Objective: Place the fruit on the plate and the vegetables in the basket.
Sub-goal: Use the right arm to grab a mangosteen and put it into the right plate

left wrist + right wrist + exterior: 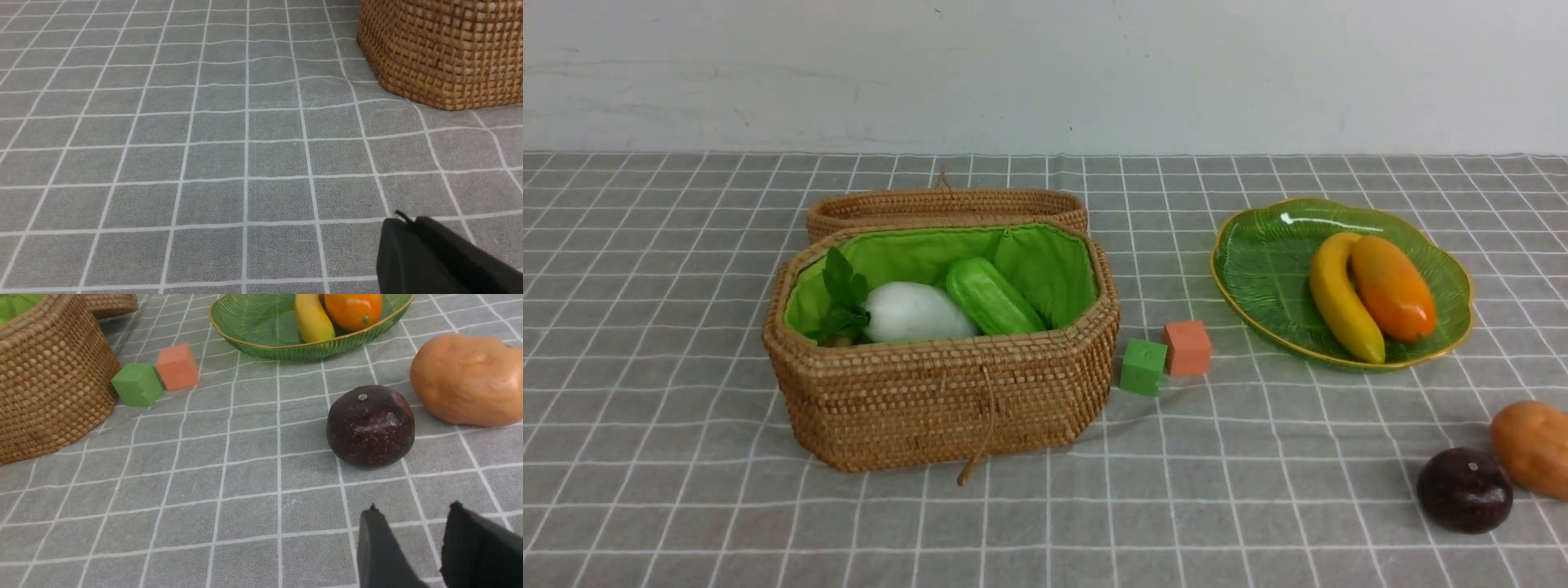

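The wicker basket point(939, 392) with green lining holds a white radish point(915, 313) and a light green cucumber point(992, 296). On the green plate point(1258, 253) lie a yellow banana point(1339, 298) and an orange mango point(1392, 287). A round dark purple fruit point(1463, 490) and a brown-orange potato point(1535, 445) rest on the cloth at the front right. My right gripper point(412, 510) is open, low over the cloth a little short of the purple fruit point(370, 426). My left gripper point(404, 220) is shut and empty over bare cloth, well short of the basket. Neither arm shows in the front view.
A green cube point(1143, 366) and an orange cube point(1187, 347) sit between basket and plate. The basket's lid point(947, 206) lies behind it. A grey checked cloth point(686, 457) covers the table.
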